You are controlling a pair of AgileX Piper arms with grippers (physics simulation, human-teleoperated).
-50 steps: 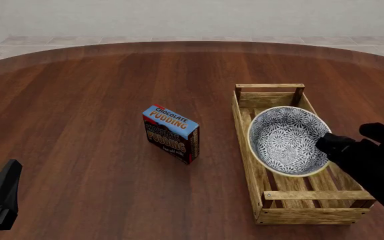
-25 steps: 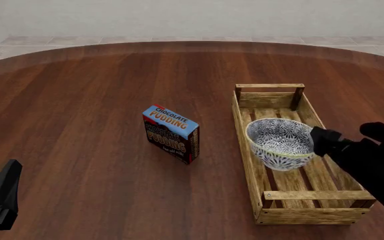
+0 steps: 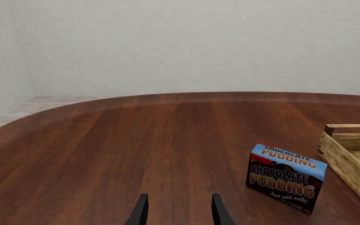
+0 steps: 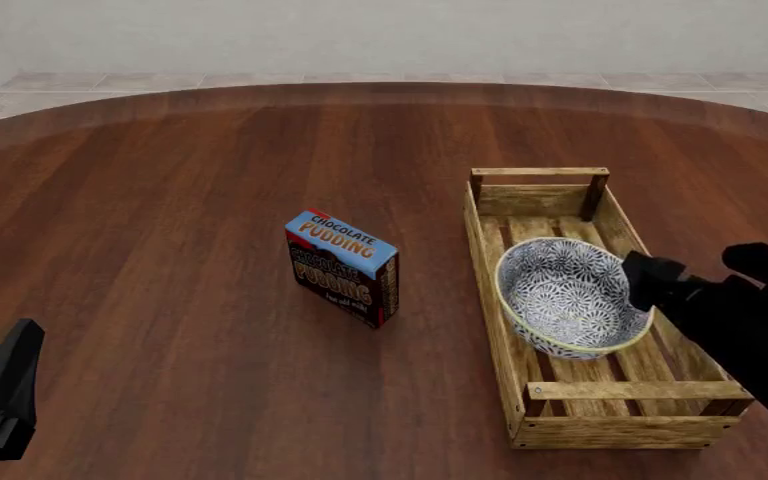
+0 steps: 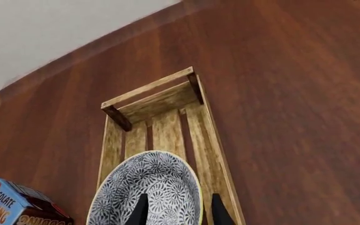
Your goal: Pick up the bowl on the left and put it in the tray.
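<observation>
**Bowl over the crate, release done**

We note the slatted wooden tray (image 4: 495,260) right of the chocolate pudding box (image 4: 341,266). The floral bowl (image 4: 568,297) sits tilted inside it, rim between the open fingers of our right gripper (image 5: 176,211). Our left gripper (image 3: 176,212) idles, fingers parted, empty.

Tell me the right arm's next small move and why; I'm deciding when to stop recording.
Probably lift the open right gripper clear. The bowl already sits inside the tray, tilted, with its rim between the fingers. Whether it rests fully on the slats I cannot tell, so lift gently.
</observation>
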